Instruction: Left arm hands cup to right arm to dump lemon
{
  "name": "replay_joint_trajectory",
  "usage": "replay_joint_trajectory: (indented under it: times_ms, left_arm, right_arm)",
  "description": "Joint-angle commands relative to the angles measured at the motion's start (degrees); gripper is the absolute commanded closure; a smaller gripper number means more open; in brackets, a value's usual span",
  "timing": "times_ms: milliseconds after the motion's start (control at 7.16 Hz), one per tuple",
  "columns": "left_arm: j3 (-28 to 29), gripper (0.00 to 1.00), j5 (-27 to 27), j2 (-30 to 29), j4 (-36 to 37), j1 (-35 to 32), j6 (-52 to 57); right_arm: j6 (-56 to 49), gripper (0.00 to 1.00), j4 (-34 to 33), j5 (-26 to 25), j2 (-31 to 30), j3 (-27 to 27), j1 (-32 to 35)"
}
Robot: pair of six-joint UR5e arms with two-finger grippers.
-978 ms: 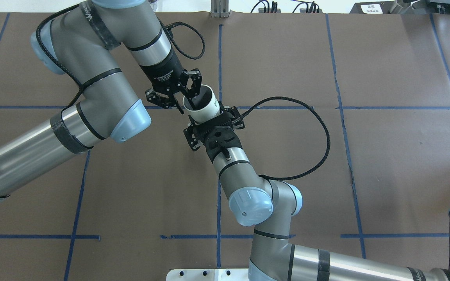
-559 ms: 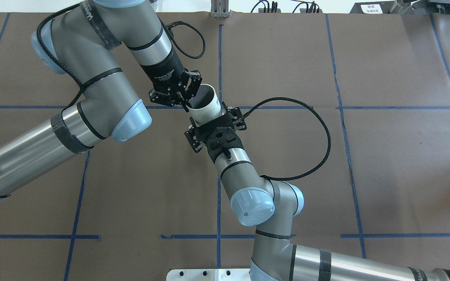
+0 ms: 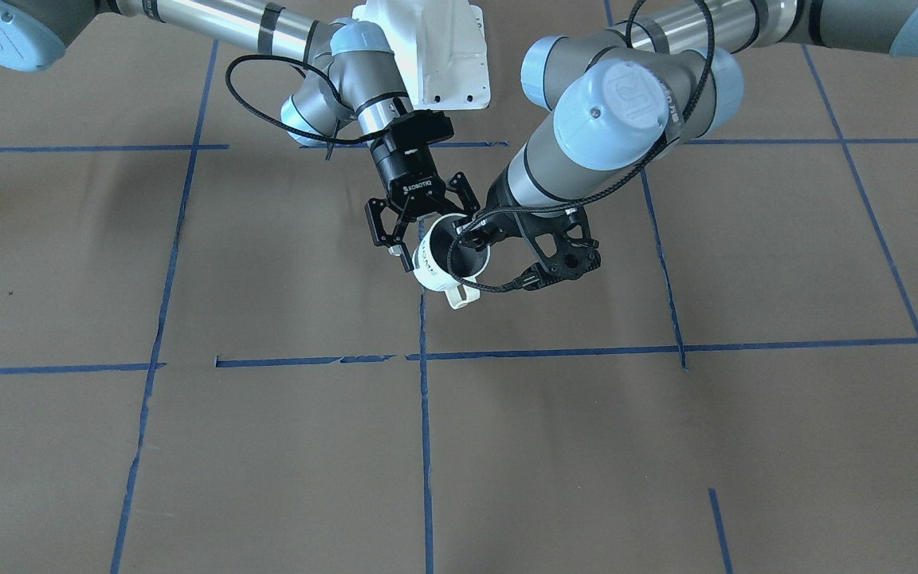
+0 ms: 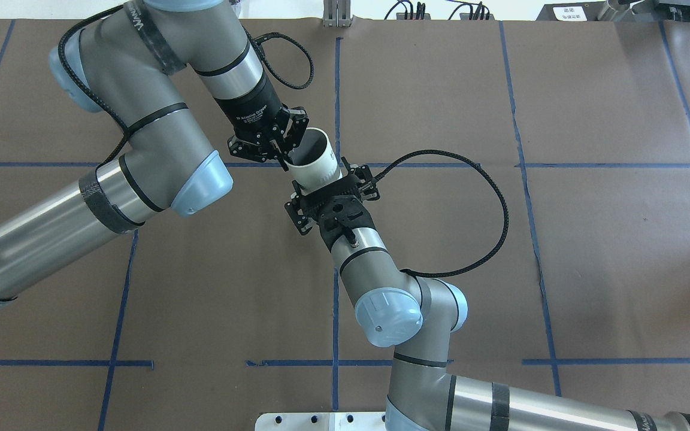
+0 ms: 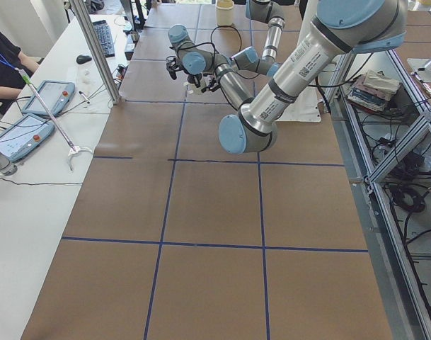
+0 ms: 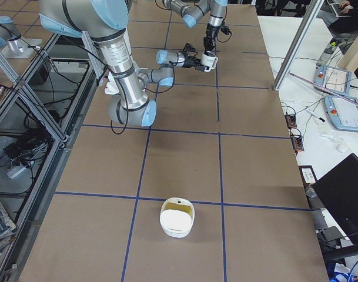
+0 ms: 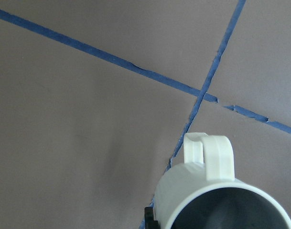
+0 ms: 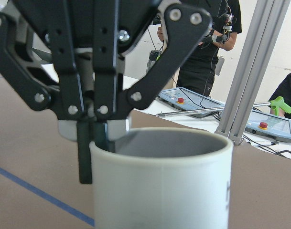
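The white cup (image 4: pixel 316 167) hangs tilted above the table between both grippers, handle (image 3: pixel 461 296) toward the operators' side. My left gripper (image 4: pixel 288 157) is shut on its rim, one finger (image 8: pixel 84 157) outside the wall and one inside. My right gripper (image 4: pixel 320 182), lettered ROBOTIQ (image 3: pixel 419 188), straddles the cup's body from the side with its fingers wide open, not shut on it. The left wrist view shows the cup (image 7: pixel 207 167) from above and part of its grey inside. No lemon shows in any view; the cup's bottom is hidden.
Brown table cover with blue tape lines (image 4: pixel 336 90). A white bowl (image 6: pixel 177 218) with a yellowish inside stands near the table's end on my right. Operators' bench with tablets (image 5: pixel 31 127) and a metal post (image 6: pixel 296 47) lie across the table.
My left gripper's fingers, spread either side of the rim a second ago, have shut on the rim. The cup and the right gripper have shifted slightly.
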Motion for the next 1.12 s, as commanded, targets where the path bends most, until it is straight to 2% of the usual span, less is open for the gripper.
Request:
replay_joint_trajectory:
  times_ms: [0, 279, 559, 838, 978]
  left_arm:
    - [3.8, 1.0, 0.1, -1.3, -2.3, -2.8, 0.0]
    - [7.7, 1.0, 0.1, -2.1, -4.3, -7.2, 2.3]
    - [7.0, 1.0, 0.2, 4.1, -3.8, -11.7, 11.8]
    - [-1.4, 1.0, -0.1, 14.8, -3.4, -16.9, 21.3]
    - [-4.9, 1.0, 0.4, 18.4, -3.4, -18.8, 25.7]
  right_arm:
    - [0.0, 0.01, 0.0, -0.2, -0.1, 0.0, -0.4]
    - [-0.5, 0.01, 0.3, -0.2, 0.5, 0.3, -0.7]
    - [0.0, 0.01, 1.0, -0.2, 0.6, 0.4, -0.1]
    - [0.2, 0.0, 0.4, 2.3, 0.4, 1.5, 3.4]
    - [0.9, 0.0, -4.5, 8.5, 0.1, 1.8, 7.0]
